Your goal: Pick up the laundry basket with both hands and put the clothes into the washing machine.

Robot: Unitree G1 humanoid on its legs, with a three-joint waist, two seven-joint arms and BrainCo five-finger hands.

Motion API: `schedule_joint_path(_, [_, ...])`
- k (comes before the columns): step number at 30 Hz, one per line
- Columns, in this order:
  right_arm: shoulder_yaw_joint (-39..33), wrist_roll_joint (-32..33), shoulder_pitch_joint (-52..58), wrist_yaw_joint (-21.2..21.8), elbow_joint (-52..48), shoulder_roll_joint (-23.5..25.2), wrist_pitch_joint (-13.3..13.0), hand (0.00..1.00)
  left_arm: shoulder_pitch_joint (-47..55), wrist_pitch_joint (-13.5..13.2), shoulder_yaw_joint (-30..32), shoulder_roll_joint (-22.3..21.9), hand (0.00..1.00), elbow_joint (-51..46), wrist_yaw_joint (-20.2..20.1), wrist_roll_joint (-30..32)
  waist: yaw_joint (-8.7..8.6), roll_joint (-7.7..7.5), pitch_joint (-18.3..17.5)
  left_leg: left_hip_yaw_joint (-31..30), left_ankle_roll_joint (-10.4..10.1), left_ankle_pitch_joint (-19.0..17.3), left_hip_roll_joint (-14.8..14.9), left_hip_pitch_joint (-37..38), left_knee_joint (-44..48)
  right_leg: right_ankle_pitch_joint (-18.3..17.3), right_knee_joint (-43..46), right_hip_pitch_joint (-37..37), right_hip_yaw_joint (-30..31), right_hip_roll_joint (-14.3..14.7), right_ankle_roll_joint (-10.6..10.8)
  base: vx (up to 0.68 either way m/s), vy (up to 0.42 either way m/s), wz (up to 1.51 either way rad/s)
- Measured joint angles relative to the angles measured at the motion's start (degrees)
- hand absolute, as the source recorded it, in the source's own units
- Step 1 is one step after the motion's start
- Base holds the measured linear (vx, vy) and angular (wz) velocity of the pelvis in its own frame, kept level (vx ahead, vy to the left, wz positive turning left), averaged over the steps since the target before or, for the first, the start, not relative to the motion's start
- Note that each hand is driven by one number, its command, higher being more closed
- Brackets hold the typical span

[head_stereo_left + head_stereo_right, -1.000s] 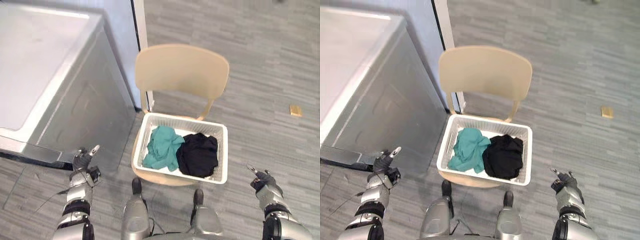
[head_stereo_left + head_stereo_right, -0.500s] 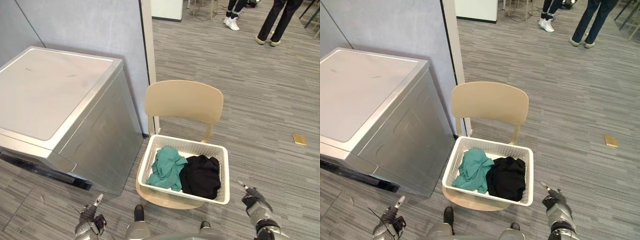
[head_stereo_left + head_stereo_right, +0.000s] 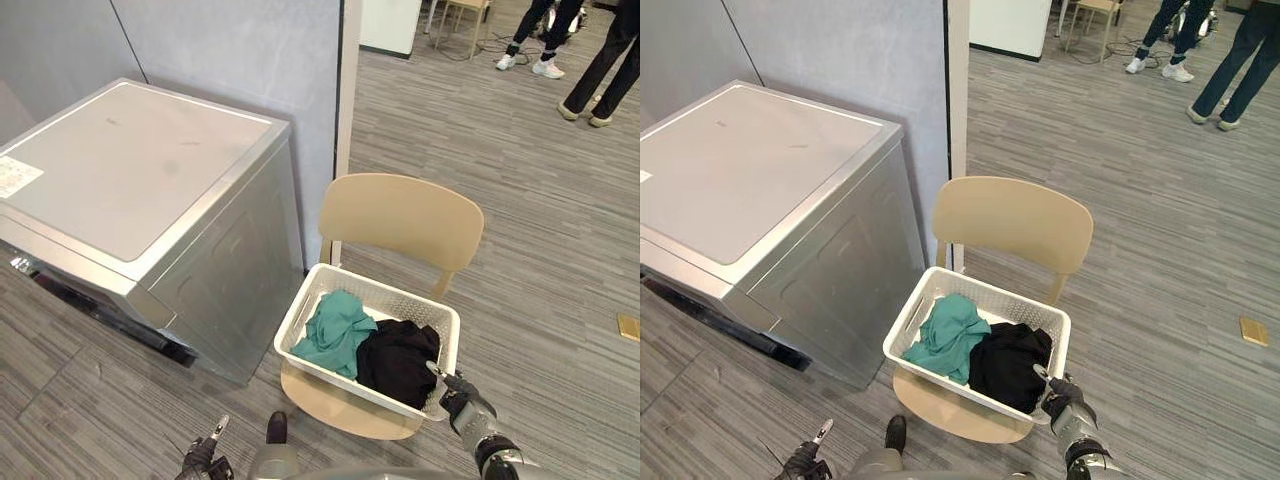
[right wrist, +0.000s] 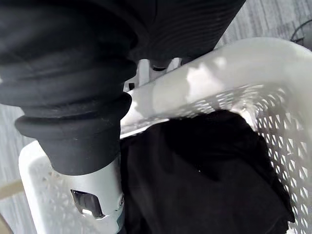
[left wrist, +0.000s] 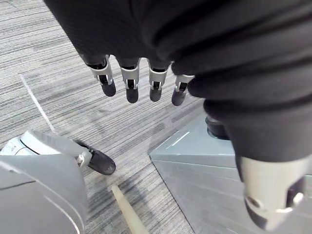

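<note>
Just beside right fingers (image 3: 434, 370), basket (image 3: 385, 290) corner.

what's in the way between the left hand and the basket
Nothing visible. The left hand is low over bare floor, and the basket sits on the chair to its right. The right hand is at the basket's near corner.

We see our right hand (image 4: 99, 199) at rim of white perforated plastic laundry basket (image 4: 214, 73), basket at hand's 12 o'clock; black crumpled garment (image 4: 204, 175) inside.
</note>
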Motion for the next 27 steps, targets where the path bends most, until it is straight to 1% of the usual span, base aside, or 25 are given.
schedule_joint_path(3, [-0.1, 0.6, -0.2, -0.1, 0.6, 0.2, 0.0, 0.0, -0.4, 0.0, -0.2, 0.0, 0.0, 0.0, 0.0, 0.0, 0.81, -0.28, 0.1, -0.4, 0.0, 0.0, -0.1, -0.1, 0.0, -0.1, -0.1, 0.3, -0.5, 0.0, 0.0, -0.02, -0.02, 0.08])
schedule_joint_path(7, [-0.8, 1.2, -0.5, -0.3, 2.3, 0.3, 0.0, 0.0, -0.6, 0.0, -0.7, 0.3, 0.0, -0.1, 0.1, 0.1, 0.84, -1.31, 0.0, -1.5, 0.0, -0.1, -0.4, -0.1, 0.0, -0.8, 0.0, 1.1, -1.6, -0.1, 0.1, -0.01, -0.027, 0.16])
schedule_joint_path(10, [-6.4, 1.2, -0.1, -0.3, 2.3, 0.3, 0.0, 0.0, -0.6, 0.0, -0.7, 0.4, 0.0, 0.0, 0.2, 1.1, 0.75, -2.01, 0.3, -1.4, 0.0, -0.2, -0.6, -0.1, 0.0, -0.8, -0.1, 1.2, -1.5, -0.2, 0.1, 0.0, 0.0, 0.0])
schedule_joint_path(13, [-14.9, 1.0, 2.6, -0.7, 3.2, -0.1, 0.0, 0.0, -0.5, 0.1, -0.5, 1.0, 0.0, 0.3, 0.3, 2.5, 0.22, -2.52, 0.1, -0.6, -0.1, -0.4, -0.6, 0.3, 0.0, -0.8, -0.1, 1.1, -0.8, -0.3, 0.1, 0.02, -0.018, -0.09])
schedule_joint_path(14, [-16.6, 1.0, 3.0, -0.7, 3.8, -0.4, 0.0, 0.0, -0.4, 0.1, -0.5, 1.1, 0.0, 0.7, 0.3, 2.8, 0.07, -2.56, 0.1, -0.3, 0.0, -0.5, -0.6, 0.6, 0.0, -0.8, -0.1, 1.1, -0.5, -0.3, 0.1, 0.02, -0.013, -0.32])
schedule_joint_path(15, [-21.0, 0.6, 4.2, -1.2, 4.6, -0.9, 0.1, 0.0, -0.4, 0.5, 0.2, 1.2, 0.0, 2.2, 0.3, 4.0, -0.61, -2.62, 0.1, 1.0, -0.1, -0.9, -0.5, 1.6, 0.0, -0.8, -0.1, 1.1, 0.8, -0.5, 0.0, 0.02, -0.006, -0.37])
schedule_joint_path(18, [-28.1, -1.3, 7.6, -1.2, 4.6, -1.9, 0.2, 0.0, -0.4, 1.1, 2.7, 1.0, 0.0, 3.7, 0.3, 5.1, -0.88, -2.65, 0.0, 3.4, -0.2, -1.6, -0.2, 3.4, 0.0, -0.8, -0.1, 1.1, 3.0, -0.6, 0.0, 0.01, -0.009, -0.43])
schedule_joint_path(19, [-30.5, -1.3, 9.4, -1.3, 4.8, -2.3, 0.2, 0.0, -0.5, 1.2, 3.9, 0.9, 0.0, 3.9, 0.3, 5.2, -1.39, -2.71, 0.0, 3.9, -0.2, -1.8, 0.0, 3.7, 0.0, -0.8, -0.1, 1.1, 3.5, -0.6, 0.0, 0.0, -0.017, -0.27])
schedule_joint_path(23, [-36.3, -1.3, 11.5, -1.2, 6.6, -2.4, 0.3, 0.0, -0.4, 1.2, 6.3, 0.5, 0.0, 4.1, 0.2, 5.7, -3.89, -2.79, -0.1, 4.9, -0.3, -1.9, 0.3, 4.1, 0.0, -0.8, 0.0, 0.7, 4.5, -0.5, -0.1, -0.02, -0.018, -0.14])
schedule_joint_path(25, [-38.5, -1.2, 12.6, -1.2, 6.7, -1.2, 0.7, 0.0, -0.4, 1.2, 6.3, 0.5, 0.0, 4.1, 0.1, 5.7, -3.82, -2.76, -0.1, 5.7, -0.2, -2.2, 0.3, 4.9, 0.0, -0.7, 0.0, 0.8, 5.2, -0.5, -0.1, -0.03, -0.01, -0.23])
schedule_joint_path(27, [-40.5, -1.1, 14.3, -0.9, 6.7, 1.5, 0.9, 0.0, -0.5, 1.2, 6.3, 0.4, 0.0, 4.5, 0.0, 5.7, -3.82, -2.82, -0.5, 6.6, -0.2, -2.4, 0.4, 5.6, 0.0, -0.7, 0.1, 0.8, 6.2, -0.5, -0.1, -0.03, -0.013, -0.18])
